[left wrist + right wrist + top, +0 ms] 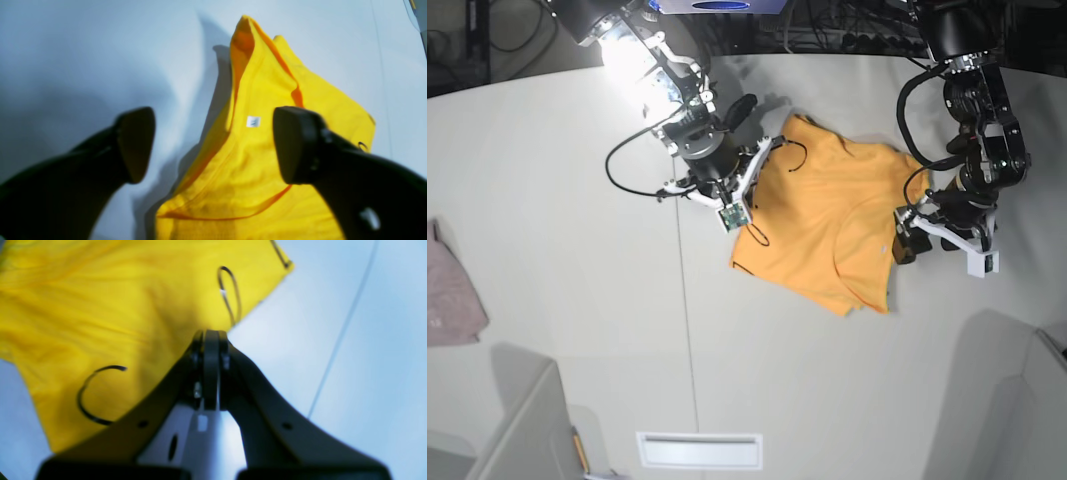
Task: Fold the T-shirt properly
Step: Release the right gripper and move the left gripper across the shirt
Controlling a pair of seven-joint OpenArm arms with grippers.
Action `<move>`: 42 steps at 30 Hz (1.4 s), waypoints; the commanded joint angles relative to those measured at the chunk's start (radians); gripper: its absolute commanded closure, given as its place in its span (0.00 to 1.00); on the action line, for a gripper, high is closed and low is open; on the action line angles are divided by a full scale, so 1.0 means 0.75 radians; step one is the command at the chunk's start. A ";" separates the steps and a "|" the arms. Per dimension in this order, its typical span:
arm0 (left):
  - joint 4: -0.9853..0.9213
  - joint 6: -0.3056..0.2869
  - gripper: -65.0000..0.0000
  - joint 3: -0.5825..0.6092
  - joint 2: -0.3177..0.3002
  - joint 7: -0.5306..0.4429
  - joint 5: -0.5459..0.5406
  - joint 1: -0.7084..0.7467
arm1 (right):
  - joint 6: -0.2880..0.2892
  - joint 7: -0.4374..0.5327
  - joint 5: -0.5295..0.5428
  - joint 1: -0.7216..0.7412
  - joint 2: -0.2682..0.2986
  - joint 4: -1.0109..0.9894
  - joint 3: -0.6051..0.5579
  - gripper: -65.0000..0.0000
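The T-shirt [827, 225] lies partly folded on the white table, orange in the base view and yellow in the wrist views. My left gripper [217, 143] hovers open over the shirt's edge near a white label [253, 121], with nothing between its fingers; in the base view it [907, 240] sits at the shirt's right side. A fold of cloth [245, 36] stands up beyond it. My right gripper [211, 336] is shut, its tips at the T-shirt [116, 306] edge beside the black scribble print [230, 293]. Whether it pinches cloth I cannot tell. In the base view this gripper [757, 170] is at the shirt's left edge.
A small pinkish cloth [452, 295] lies at the table's left edge. A white slot [699, 450] and a grey panel [517, 430] are near the front. A black cable [627, 165] loops by the right arm. A seam [687, 320] crosses the table.
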 commanded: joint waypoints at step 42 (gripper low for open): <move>-0.513 -0.005 1.00 0.831 -0.259 -0.025 0.001 -0.376 | 0.002 0.036 -0.001 -0.089 -0.027 0.031 0.401 1.00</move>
